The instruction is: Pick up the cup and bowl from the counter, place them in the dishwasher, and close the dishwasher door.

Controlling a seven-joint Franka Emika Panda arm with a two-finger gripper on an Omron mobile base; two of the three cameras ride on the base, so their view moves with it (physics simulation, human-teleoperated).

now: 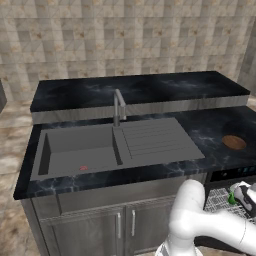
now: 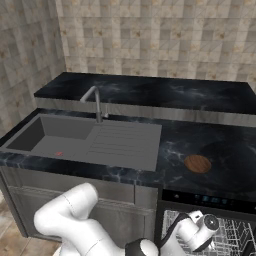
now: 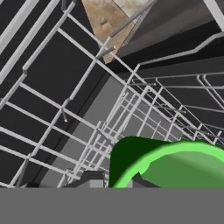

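My gripper (image 3: 114, 180) is shut on the bright green cup (image 3: 175, 162), gripping its rim, and holds it just above the white wire rack (image 3: 87, 109) of the open dishwasher (image 1: 232, 174). In the left base view the cup (image 1: 231, 199) peeks out beside the hand, with the gripper (image 1: 242, 196) over the rack (image 1: 217, 200). The brown bowl (image 1: 234, 142) rests on the black counter (image 1: 210, 130) above the dishwasher. From the right base view I see the bowl (image 2: 197, 163), the control strip of the dishwasher (image 2: 205, 199) and the rack (image 2: 235, 235). I cannot make out the dishwasher door.
A grey sink (image 1: 80, 150) with drainboard and a steel faucet (image 1: 118, 106) lies left of the bowl. Grey cabinet doors (image 1: 125, 225) with steel handles stand under the sink. A raised black ledge (image 1: 140, 87) runs along the tiled wall.
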